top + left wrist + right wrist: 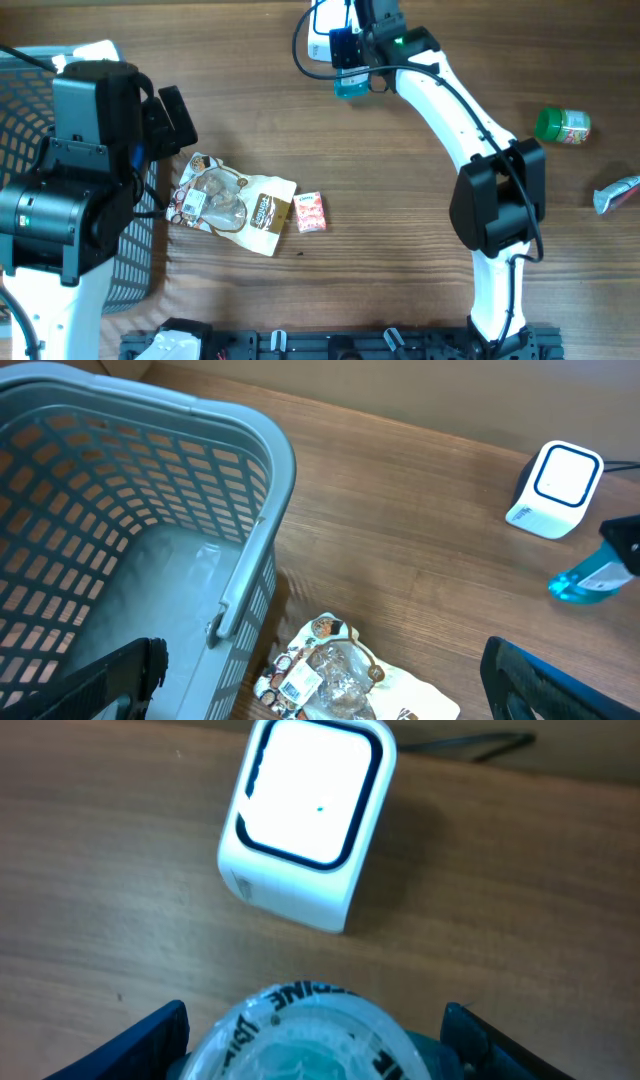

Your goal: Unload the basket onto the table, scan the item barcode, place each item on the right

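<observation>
Grey plastic basket (22, 150), latticed walls, at the far left edge of the wooden table (400, 240). Left gripper (320, 668), fingers spread wide and grasping nothing, above the basket's right rim and the pouch. Snack pouch (235, 200), flat on the wood just right of the basket, white barcode label facing up. Small pink carton (311, 212), lying just beside the pouch's right edge. White barcode scanner (322, 40), at the table's far edge, glowing window facing up (a dark cable (480, 742) runs off behind it). Teal Listerine bottle, with a clear printed wrap round its cap, near the scanner but apart from it, clasped between the fingers of the right gripper (315, 1030). Green-lidded jar (563, 126), on its side, well apart to the right. Silver tube (617, 193), at the right edge.
</observation>
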Motion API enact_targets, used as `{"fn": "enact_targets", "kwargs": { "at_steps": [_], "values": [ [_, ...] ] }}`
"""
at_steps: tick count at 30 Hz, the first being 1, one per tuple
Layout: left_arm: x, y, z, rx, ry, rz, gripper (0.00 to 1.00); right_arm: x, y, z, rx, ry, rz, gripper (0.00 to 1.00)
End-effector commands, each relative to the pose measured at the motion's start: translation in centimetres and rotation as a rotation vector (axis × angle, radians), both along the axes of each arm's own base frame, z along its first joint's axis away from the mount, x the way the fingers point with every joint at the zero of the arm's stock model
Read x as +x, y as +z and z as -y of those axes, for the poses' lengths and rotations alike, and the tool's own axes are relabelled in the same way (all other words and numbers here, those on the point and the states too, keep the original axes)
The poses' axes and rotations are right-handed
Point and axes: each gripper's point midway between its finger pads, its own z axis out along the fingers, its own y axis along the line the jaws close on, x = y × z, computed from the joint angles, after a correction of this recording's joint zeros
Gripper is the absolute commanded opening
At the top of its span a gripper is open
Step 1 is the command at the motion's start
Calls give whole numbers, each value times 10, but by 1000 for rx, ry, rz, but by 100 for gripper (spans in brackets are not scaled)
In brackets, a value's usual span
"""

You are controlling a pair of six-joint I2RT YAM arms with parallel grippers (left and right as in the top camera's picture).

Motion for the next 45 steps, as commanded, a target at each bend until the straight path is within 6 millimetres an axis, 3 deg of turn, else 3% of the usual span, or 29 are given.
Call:
{"fn": "enact_targets", "kwargs": {
  "at_steps": [1, 11, 12, 16, 18, 22, 27, 32, 33, 37, 40, 45],
  "values": [
    [1, 1, -3, 7, 13, 7, 100, -1, 6, -3, 23, -15, 1, 44],
    [1, 1, -3, 7, 13, 7, 100, -24, -32, 3, 13, -48, -117, 59],
    [1, 1, -3, 7, 13, 7, 100, -23, -31, 2, 13, -46, -114, 67],
    [1, 1, -3, 7, 13, 7, 100, -22, -30, 2, 15, -43, -104, 72],
    [1, 1, -3, 7, 13, 7, 100, -21, -29, 1, 15, -43, -102, 82],
    [1, 1, -3, 10, 16, 8, 100, -16, -16, 0, 6, -19, -62, 92],
    [1, 1, -4, 13, 19, 8, 100, -20, 3, 2, 14, -19, -48, 92],
    [1, 2, -5, 18, 24, 9, 100, -29, 1, 11, -17, -47, -85, 93],
    [1, 1, -5, 17, 24, 8, 100, -33, -3, 15, -26, -74, -107, 99],
    [1, 2, -5, 17, 24, 8, 100, -78, -33, 31, -28, -202, -339, 100],
    [1, 2, -5, 17, 24, 8, 100, -95, -45, 24, -8, -168, -420, 100],
    [-1, 0, -5, 18, 23, 1, 100, -129, -84, 18, -35, -162, -532, 100]
  ]
}}
